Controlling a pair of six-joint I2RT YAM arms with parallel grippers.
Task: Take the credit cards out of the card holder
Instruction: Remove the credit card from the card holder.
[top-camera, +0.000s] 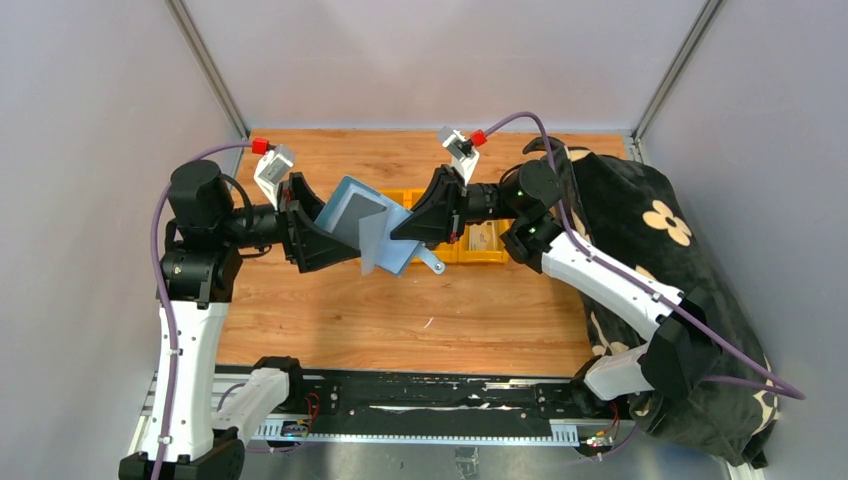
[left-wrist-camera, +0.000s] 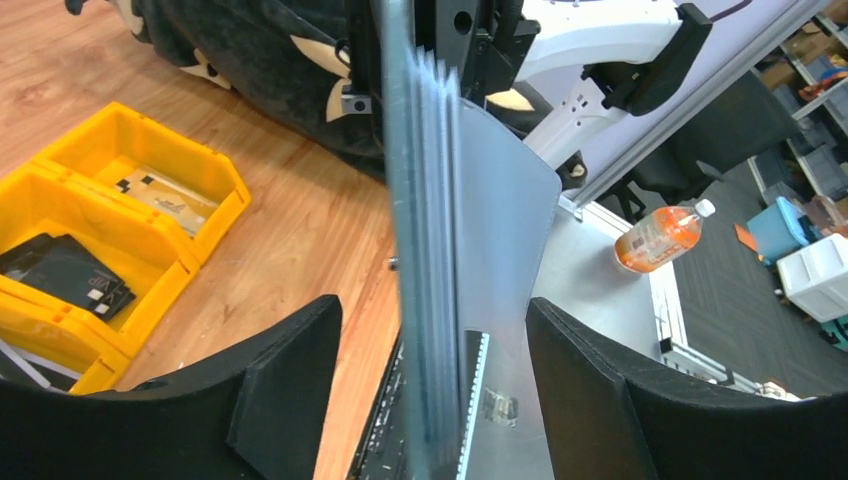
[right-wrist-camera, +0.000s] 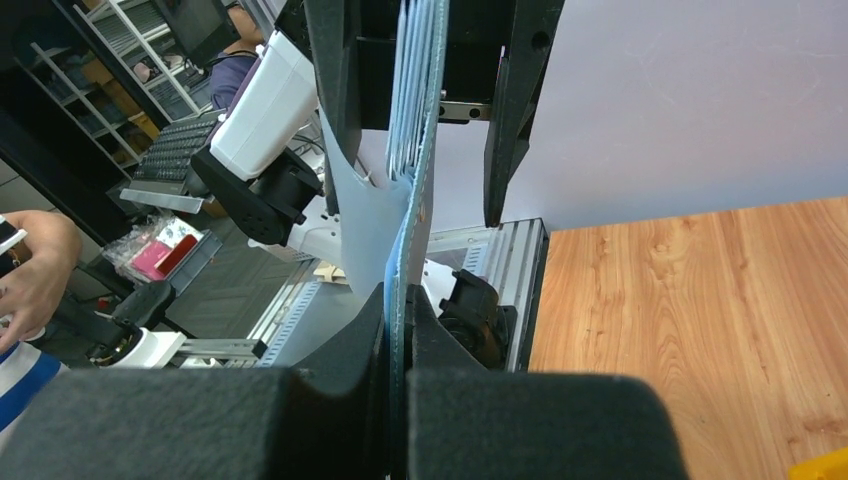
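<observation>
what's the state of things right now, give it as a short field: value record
card holder: held up off the table between the two arms, a pale flap hanging loose
right end effector: shut on one edge of the card holder
left end effector: open, one finger either side of the card holder, not gripping
yellow bins: on the table, a dark card in one, a tan card in the next
cloth: black, flowered, at the table's right side

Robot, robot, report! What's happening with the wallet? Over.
Left gripper open around card holder. Right gripper shut on its edge. Cards not out yet. Yellow bins behind.
</observation>
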